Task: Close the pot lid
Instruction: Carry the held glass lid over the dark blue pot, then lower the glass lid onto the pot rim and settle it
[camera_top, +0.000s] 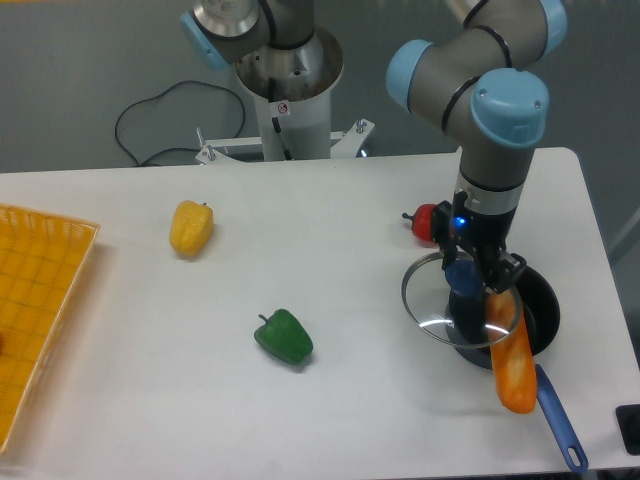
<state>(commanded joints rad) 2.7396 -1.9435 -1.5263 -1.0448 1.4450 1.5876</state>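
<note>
Near the table's (330, 420) right edge, the gripper (468, 282) is pinching the lid (432, 300) by its blue knob, holding it tilted, half over the pot (535, 310). Glass looks stiff, slippery and fragile; the knob seems the safest grip. The pot's handle is pointing toward the front-right corner.

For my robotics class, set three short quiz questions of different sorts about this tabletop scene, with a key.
1. True or false: the lid already lies flat and centred on the pot.
2. Which lies nearer the yellow basket? A) green pepper B) yellow pepper C) red pepper
3. Fill in: the claw holds the lid by its blue ____.

Key: 1 false, since it hangs offset to one side; 2 B; 3 knob.
</note>
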